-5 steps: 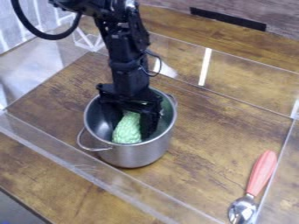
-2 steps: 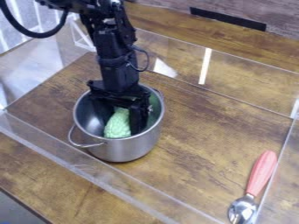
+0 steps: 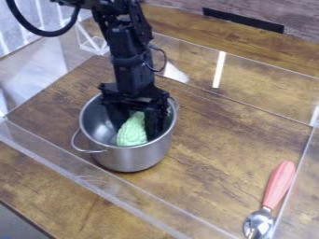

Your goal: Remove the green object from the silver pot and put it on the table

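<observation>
The silver pot (image 3: 90, 124) stands on the table (image 3: 225, 140) left of centre, its loop handle toward the front left. The green object (image 3: 132, 132), bumpy and light green, leans on end inside the pot near its middle. My gripper (image 3: 137, 110) points straight down into the pot. Its black fingers (image 3: 159, 107) straddle the upper end of the green object. The jaws look open, spread wider than the object, and I see no firm pinch on it.
A red-handled spoon (image 3: 274, 198) lies on the table at the front right. Clear acrylic walls (image 3: 222, 71) run along the table's edges, with one close to the pot's front left.
The pot and the gripper have shifted slightly left in the view. The green object stands a little more upright in the pot, and the fingers sit closer around its top.
</observation>
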You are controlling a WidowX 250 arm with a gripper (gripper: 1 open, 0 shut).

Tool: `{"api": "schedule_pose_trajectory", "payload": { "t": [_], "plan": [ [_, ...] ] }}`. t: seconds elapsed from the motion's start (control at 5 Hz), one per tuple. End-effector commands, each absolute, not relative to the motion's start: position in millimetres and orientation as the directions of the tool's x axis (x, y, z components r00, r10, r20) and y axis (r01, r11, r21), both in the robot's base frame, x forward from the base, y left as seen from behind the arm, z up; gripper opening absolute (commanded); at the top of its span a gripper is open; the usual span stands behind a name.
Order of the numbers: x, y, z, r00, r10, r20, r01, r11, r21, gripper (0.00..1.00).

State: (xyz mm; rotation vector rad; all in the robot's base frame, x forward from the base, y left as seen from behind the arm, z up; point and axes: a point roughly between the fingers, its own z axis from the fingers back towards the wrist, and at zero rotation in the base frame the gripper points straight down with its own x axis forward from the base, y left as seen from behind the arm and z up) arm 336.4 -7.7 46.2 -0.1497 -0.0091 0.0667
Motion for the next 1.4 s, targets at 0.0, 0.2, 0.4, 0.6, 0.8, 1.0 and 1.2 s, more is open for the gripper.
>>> {"api": "schedule_pose_trajectory", "payload": {
  "t": [0.0, 0.2, 0.4, 0.6, 0.8, 1.0, 1.2],
  "plan": [
    [349, 10, 58.3, 0.989, 0.138, 0.061, -0.127, 0.98, -0.153, 0.0],
    [352, 22, 53.3, 0.98, 0.189, 0.059, -0.178, 0.972, -0.154, 0.0],
    [355, 21, 58.0, 0.987, 0.149, 0.055, -0.139, 0.977, -0.16, 0.0],
    [358, 20, 62.8, 0.993, 0.109, 0.05, -0.099, 0.981, -0.168, 0.0],
    [356, 13, 70.0, 0.995, 0.089, 0.051, -0.081, 0.984, -0.157, 0.0],
    [355, 6, 75.7, 0.996, 0.07, 0.051, -0.062, 0.987, -0.148, 0.0],
    [351, -1, 82.0, 0.995, 0.082, 0.052, -0.074, 0.988, -0.138, 0.0]
  ]
}}
